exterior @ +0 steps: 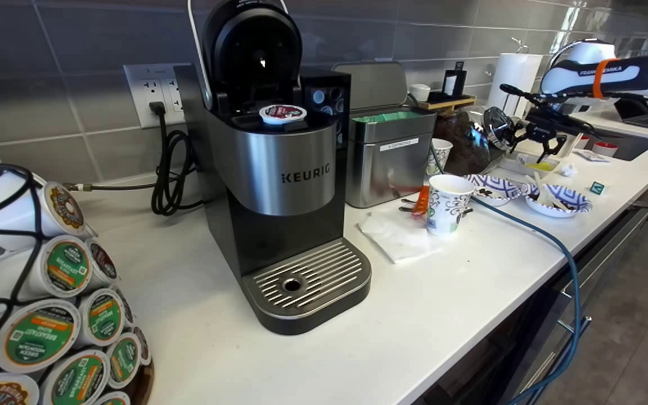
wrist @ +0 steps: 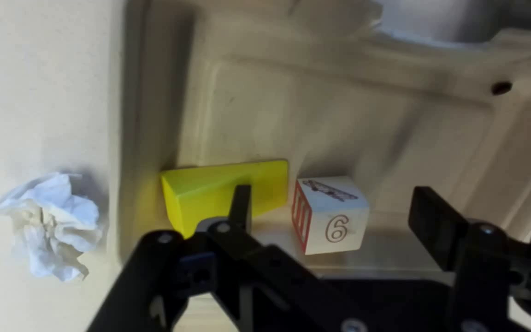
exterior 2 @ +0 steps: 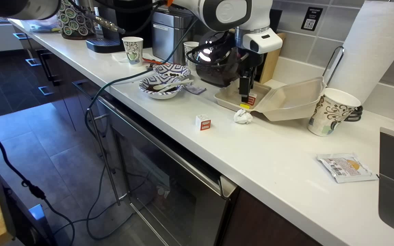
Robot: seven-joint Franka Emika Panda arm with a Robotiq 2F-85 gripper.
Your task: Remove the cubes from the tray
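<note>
The tray is an open tan takeout box; its bare floor (wrist: 256,115) fills the wrist view, and its base (exterior 2: 225,97) shows in an exterior view. A white lettered cube (wrist: 334,216) with a red-edged side stands in it, beside a yellow block (wrist: 228,193). My gripper (wrist: 333,196) is open above the tray, one fingertip on each side of the cube and apart from it. The left fingertip overlaps the yellow block in view. In an exterior view the gripper (exterior 2: 245,97) partly hides the tray's cube (exterior 2: 251,99). Another cube (exterior 2: 202,123) sits on the counter outside the tray.
A crumpled tissue (wrist: 51,226) lies beside the tray. The box lid (exterior 2: 292,99) is folded open toward a paper cup (exterior 2: 332,111). Patterned bowls (exterior 2: 161,87), a dark glossy round object (exterior 2: 215,65) and a blue cable (exterior 2: 125,79) are nearby. The counter edge drops off in front.
</note>
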